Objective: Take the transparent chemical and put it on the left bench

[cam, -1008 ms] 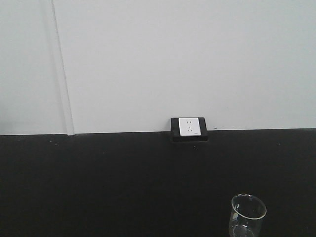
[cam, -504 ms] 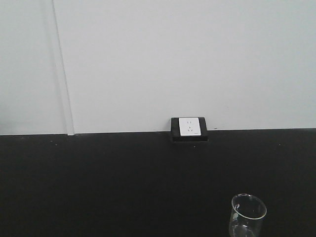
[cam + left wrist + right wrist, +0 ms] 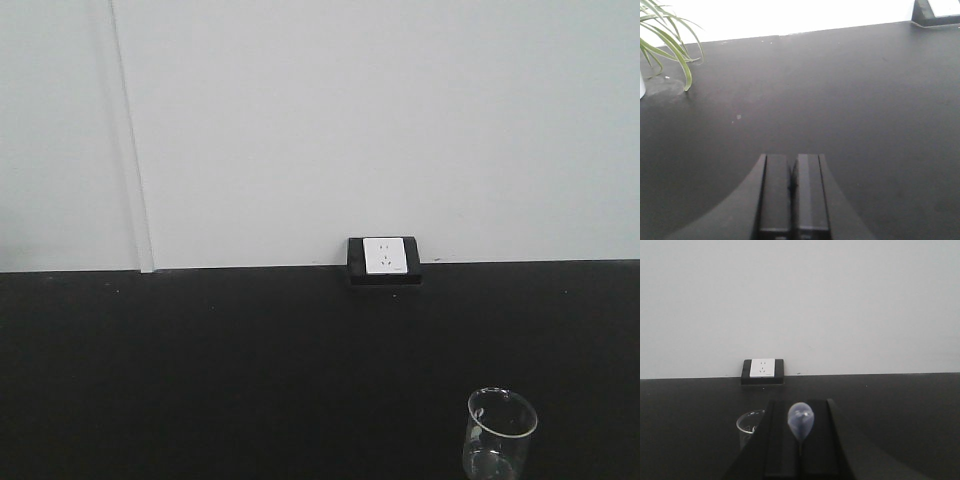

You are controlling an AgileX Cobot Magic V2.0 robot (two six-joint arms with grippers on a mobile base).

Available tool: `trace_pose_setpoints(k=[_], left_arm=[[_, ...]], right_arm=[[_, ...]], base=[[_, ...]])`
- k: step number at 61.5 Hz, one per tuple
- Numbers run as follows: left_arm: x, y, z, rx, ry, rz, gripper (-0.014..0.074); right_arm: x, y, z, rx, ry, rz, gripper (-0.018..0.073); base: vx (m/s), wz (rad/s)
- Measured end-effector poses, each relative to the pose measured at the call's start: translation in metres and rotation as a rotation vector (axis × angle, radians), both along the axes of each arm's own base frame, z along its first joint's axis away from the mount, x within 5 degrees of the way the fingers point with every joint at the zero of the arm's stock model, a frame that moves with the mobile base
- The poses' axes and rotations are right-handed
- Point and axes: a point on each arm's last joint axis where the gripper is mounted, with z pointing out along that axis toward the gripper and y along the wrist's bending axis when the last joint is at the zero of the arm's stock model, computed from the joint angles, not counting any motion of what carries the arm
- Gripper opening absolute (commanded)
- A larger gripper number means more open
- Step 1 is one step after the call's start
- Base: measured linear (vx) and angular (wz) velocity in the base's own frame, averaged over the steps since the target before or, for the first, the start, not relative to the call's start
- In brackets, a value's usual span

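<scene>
The transparent chemical, a small clear glass beaker (image 3: 500, 435), stands upright on the left bench (image 3: 250, 370) at the lower right of the front view. In the right wrist view the beaker (image 3: 751, 426) stands just left of my right gripper (image 3: 800, 402), partly hidden behind its left finger and apart from the jaws. That gripper is shut, with a pale bluish teardrop-shaped blur at the seam of its fingertips; I cannot tell what it is. My left gripper (image 3: 792, 156) is shut and holds nothing, low over the bare black bench (image 3: 840, 90).
A white power socket (image 3: 384, 256) in a black frame sits where the bench meets the white wall, beyond the beaker. A green leafy plant (image 3: 670, 40) stands at the far left end of the bench in the left wrist view.
The front view has shifted very slightly. The beaker stays upright in the same spot on the bench.
</scene>
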Motion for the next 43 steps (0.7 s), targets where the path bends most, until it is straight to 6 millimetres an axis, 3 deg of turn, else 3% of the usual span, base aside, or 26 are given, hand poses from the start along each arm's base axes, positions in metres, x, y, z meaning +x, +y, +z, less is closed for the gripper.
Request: trace_pose_setpoints(k=[43], left_arm=[[0.0000,0.0000,0.0000,0.000,0.000,0.000,-0.0003]], right_arm=[[0.0000,-0.0001,-0.0002,0.001,0.002,-0.001,0.0000]], base=[[-0.23,-0.03]])
